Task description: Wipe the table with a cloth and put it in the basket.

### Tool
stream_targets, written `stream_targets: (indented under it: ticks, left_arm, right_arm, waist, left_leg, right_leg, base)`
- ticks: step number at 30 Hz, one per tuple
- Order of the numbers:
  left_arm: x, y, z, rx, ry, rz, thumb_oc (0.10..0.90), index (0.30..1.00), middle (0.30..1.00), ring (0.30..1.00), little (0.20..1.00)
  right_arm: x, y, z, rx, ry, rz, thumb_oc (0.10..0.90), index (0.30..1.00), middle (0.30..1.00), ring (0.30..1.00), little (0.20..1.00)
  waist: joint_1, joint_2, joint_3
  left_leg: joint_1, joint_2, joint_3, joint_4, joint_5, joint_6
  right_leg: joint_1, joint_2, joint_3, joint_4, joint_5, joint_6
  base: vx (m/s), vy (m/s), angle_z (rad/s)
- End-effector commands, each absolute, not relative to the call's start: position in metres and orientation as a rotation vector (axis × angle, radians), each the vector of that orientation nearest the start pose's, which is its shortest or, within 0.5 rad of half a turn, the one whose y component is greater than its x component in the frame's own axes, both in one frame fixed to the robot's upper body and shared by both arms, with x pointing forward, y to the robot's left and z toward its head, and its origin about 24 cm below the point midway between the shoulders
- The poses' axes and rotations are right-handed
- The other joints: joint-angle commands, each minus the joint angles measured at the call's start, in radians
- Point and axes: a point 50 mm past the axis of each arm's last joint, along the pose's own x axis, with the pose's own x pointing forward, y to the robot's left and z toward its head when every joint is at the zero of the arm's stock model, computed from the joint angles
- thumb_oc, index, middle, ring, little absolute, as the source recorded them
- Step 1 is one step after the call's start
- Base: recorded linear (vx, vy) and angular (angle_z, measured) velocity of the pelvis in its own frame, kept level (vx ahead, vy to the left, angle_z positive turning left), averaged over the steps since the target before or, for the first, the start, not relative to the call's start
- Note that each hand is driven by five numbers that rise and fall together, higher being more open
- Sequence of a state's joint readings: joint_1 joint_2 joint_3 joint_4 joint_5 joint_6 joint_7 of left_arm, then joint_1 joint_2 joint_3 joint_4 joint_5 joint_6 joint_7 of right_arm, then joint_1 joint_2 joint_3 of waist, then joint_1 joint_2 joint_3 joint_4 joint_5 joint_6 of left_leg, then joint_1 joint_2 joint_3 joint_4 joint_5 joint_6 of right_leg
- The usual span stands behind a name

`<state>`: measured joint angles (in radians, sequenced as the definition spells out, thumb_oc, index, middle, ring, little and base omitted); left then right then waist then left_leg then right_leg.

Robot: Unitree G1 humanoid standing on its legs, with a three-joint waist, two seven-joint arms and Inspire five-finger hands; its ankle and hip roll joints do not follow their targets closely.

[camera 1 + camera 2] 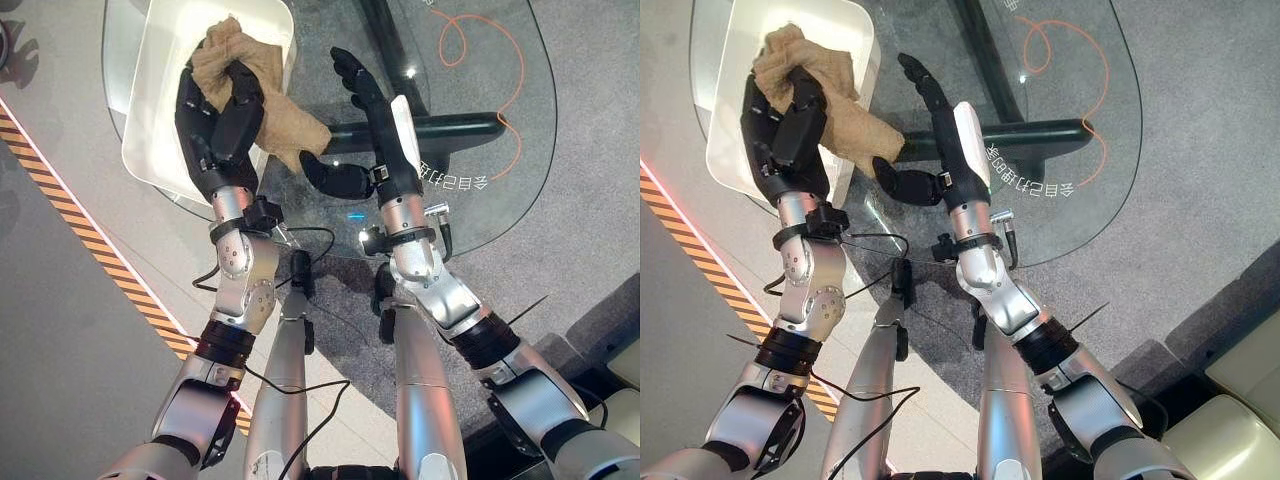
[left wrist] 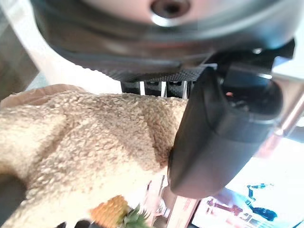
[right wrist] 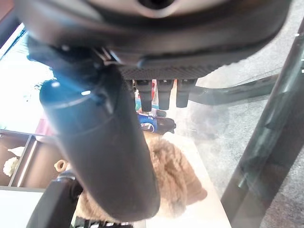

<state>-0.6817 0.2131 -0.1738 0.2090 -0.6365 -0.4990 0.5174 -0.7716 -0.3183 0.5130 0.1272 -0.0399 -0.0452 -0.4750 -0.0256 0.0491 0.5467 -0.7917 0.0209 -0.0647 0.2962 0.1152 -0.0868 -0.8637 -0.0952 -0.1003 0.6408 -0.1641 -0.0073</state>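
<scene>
Nearest to me, I see my right hand (image 1: 385, 150) raised over the near edge of the glass bench (image 1: 480, 120), its fingers (image 1: 352, 72) straight and spread and its thumb standing out toward the left; it holds nothing. Just left of it, I have my left hand (image 1: 215, 115) over the white basket (image 1: 150, 90), which sits on the bench's left end. That hand's fingers are curled round the tan cloth (image 1: 285, 120), and in the left wrist view the thumb (image 2: 218, 137) presses into the fleecy cloth against the palm. I see the cloth bunched in the grip: one part sticks up past the fingers over the basket's inside, the rest hangs over the basket's right rim above the glass. Farther off, an orange line printed on the glass makes a loop
</scene>
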Motion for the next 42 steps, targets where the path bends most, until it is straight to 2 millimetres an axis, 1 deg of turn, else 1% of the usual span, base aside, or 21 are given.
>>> stream_targets:
  ticks: [1,2,8,11,14,16,18,21,23,26,27,28,29,31,33,37,42]
  left_arm:
    - [0.301,0.165,0.290,-0.609,-1.164,0.206,0.100,0.300,0.300,0.300,0.200]
    - [0.301,0.165,0.290,-0.600,-1.165,0.215,0.100,0.300,0.300,0.300,0.200]
    - [0.303,0.174,0.293,-0.535,-1.185,0.303,0.100,0.300,0.300,0.300,0.200]
    - [0.305,0.182,0.292,-0.486,-1.192,0.356,0.100,0.300,0.300,0.300,0.200]
    - [0.306,0.187,0.292,-0.463,-1.192,0.383,0.100,0.300,0.300,0.300,0.200]
    - [0.308,0.196,0.289,-0.427,-1.185,0.431,0.100,0.300,0.300,0.300,0.200]
    - [0.309,0.197,0.289,-0.407,-1.182,0.449,0.100,0.300,0.300,0.300,0.200]
    - [0.313,0.205,0.286,-0.367,-1.170,0.500,0.100,0.300,0.300,0.300,0.200]
    - [0.317,0.211,0.284,-0.327,-1.152,0.536,0.100,0.300,0.300,0.300,0.200]
    - [0.325,0.222,0.280,-0.291,-1.114,0.583,0.100,0.300,0.300,0.300,0.200]
    - [0.325,0.223,0.279,-0.284,-1.110,0.586,0.100,0.300,0.300,0.300,0.200]
    - [0.328,0.227,0.278,-0.250,-1.097,0.606,0.100,0.300,0.300,0.300,0.200]
    - [0.329,0.229,0.278,-0.234,-1.093,0.618,0.100,0.300,0.300,0.300,0.200]
    - [0.333,0.235,0.280,-0.193,-1.072,0.644,0.100,0.300,0.300,0.300,0.200]
    - [0.337,0.240,0.286,-0.148,-1.055,0.667,0.100,0.300,0.300,0.300,0.200]
    - [0.344,0.247,0.293,-0.083,-1.019,0.692,0.100,0.300,0.300,0.300,0.200]
    - [0.352,0.254,0.299,0.007,-0.974,0.711,0.100,0.300,0.300,0.300,0.200]
  right_arm:
    - [0.298,-0.052,0.280,-0.244,-1.048,0.065,0.800,0.900,0.900,0.900,0.900]
    - [0.298,-0.053,0.280,-0.245,-1.048,0.058,0.800,0.900,0.900,0.900,0.900]
    - [0.304,-0.071,0.280,-0.277,-1.061,-0.066,0.800,0.900,0.900,0.900,0.900]
    - [0.308,-0.090,0.279,-0.300,-1.068,-0.157,0.800,0.900,0.900,0.900,0.900]
    - [0.310,-0.101,0.278,-0.304,-1.067,-0.208,0.800,0.900,0.900,0.900,0.900]
    - [0.313,-0.119,0.276,-0.303,-1.064,-0.298,0.800,0.900,0.900,0.900,0.900]
    - [0.314,-0.123,0.276,-0.303,-1.059,-0.328,0.800,0.900,0.900,0.900,0.900]
    - [0.318,-0.142,0.271,-0.285,-1.027,-0.437,0.800,0.900,0.900,0.900,0.900]
    - [0.322,-0.161,0.267,-0.252,-0.984,-0.548,0.800,0.900,0.900,0.900,0.900]
    - [0.328,-0.190,0.255,-0.207,-0.905,-0.694,0.800,0.900,0.900,0.900,0.900]
    - [0.329,-0.194,0.253,-0.204,-0.897,-0.706,0.800,0.900,0.900,0.900,0.900]
    - [0.331,-0.209,0.244,-0.177,-0.843,-0.777,0.800,0.900,0.900,0.900,0.900]
    - [0.333,-0.216,0.240,-0.169,-0.819,-0.809,0.800,0.900,0.900,0.900,0.900]
    - [0.336,-0.234,0.229,-0.150,-0.749,-0.886,0.800,0.900,0.900,0.900,0.900]
    - [0.341,-0.249,0.219,-0.114,-0.671,-0.941,0.800,0.900,0.900,0.900,0.900]
    - [0.346,-0.269,0.201,-0.092,-0.563,-1.013,0.800,0.900,0.900,0.900,0.900]
    - [0.349,-0.286,0.181,-0.051,-0.436,-1.097,0.800,0.900,0.900,0.900,0.900]
  waist:
    - [0.026,-0.013,-0.027]
    - [0.026,-0.013,-0.027]
    - [0.016,-0.014,-0.027]
    - [0.008,-0.017,-0.027]
    - [0.005,-0.019,-0.027]
    - [-0.002,-0.022,-0.027]
    - [-0.003,-0.022,-0.027]
    - [-0.010,-0.025,-0.027]
    - [-0.015,-0.026,-0.027]
    - [-0.023,-0.027,-0.027]
    - [-0.024,-0.028,-0.027]
    - [-0.027,-0.028,-0.027]
    - [-0.028,-0.028,-0.027]
    - [-0.032,-0.027,-0.027]
    - [-0.034,-0.028,-0.027]
    - [-0.036,-0.029,-0.027]
    - [-0.039,-0.027,-0.027]
  left_leg:
    - [0.016,-0.069,0.059,0.122,-0.128,0.063]
    - [0.016,-0.069,0.059,0.122,-0.128,0.063]
    - [0.009,-0.063,0.063,0.128,-0.134,0.061]
    - [0.013,-0.060,0.067,0.126,-0.138,0.062]
    - [0.013,-0.058,0.069,0.127,-0.139,0.062]
    - [0.012,-0.056,0.069,0.131,-0.145,0.062]
    - [0.014,-0.055,0.069,0.129,-0.145,0.062]
    - [0.017,-0.053,0.072,0.129,-0.149,0.061]
    - [0.019,-0.050,0.076,0.125,-0.151,0.060]
    - [0.023,-0.047,0.079,0.121,-0.153,0.058]
    - [0.023,-0.047,0.079,0.120,-0.153,0.058]
    - [0.024,-0.046,0.079,0.118,-0.154,0.058]
    - [0.024,-0.045,0.080,0.116,-0.154,0.058]
    - [0.025,-0.044,0.082,0.112,-0.153,0.058]
    - [0.023,-0.041,0.084,0.108,-0.152,0.057]
    - [0.024,-0.038,0.085,0.104,-0.151,0.055]
    - [0.017,-0.035,0.088,0.107,-0.151,0.053]
  right_leg:
    - [0.047,0.087,0.030,-0.113,0.065,0.019]
    - [0.047,0.088,0.031,-0.113,0.065,0.019]
    - [0.039,0.088,0.036,-0.111,0.064,0.020]
    - [0.040,0.090,0.038,-0.108,0.061,0.023]
    - [0.040,0.090,0.038,-0.110,0.062,0.024]
    - [0.039,0.089,0.040,-0.110,0.062,0.027]
    - [0.040,0.090,0.040,-0.112,0.063,0.027]
    - [0.042,0.089,0.043,-0.114,0.063,0.029]
    - [0.044,0.089,0.045,-0.118,0.062,0.030]
    - [0.047,0.089,0.046,-0.122,0.062,0.033]
    - [0.047,0.089,0.046,-0.122,0.062,0.033]
    - [0.046,0.089,0.047,-0.122,0.062,0.035]
    - [0.046,0.089,0.047,-0.123,0.062,0.035]
    - [0.046,0.088,0.046,-0.126,0.063,0.036]
    - [0.044,0.088,0.044,-0.130,0.065,0.037]
    - [0.047,0.087,0.044,-0.138,0.068,0.037]
    - [0.040,0.087,0.044,-0.138,0.070,0.035]
  base:
    - [0.00,0.000,0.00]
    - [0.00,0.000,0.00]
    - [0.00,0.006,0.00]
    - [0.00,0.011,0.00]
    - [0.00,0.000,0.00]
    - [0.00,0.000,0.00]
    - [0.00,0.000,0.00]
    - [0.00,0.000,0.00]
    - [-0.01,0.036,-0.02]
    - [-0.01,0.043,-0.04]
    - [-0.01,0.035,-0.09]
    - [-0.01,0.028,-0.14]
    - [-0.01,0.035,-0.14]
    - [-0.02,0.023,-0.08]
    - [-0.02,0.010,-0.04]
    - [-0.01,-0.001,-0.02]
    - [0.00,0.000,0.00]
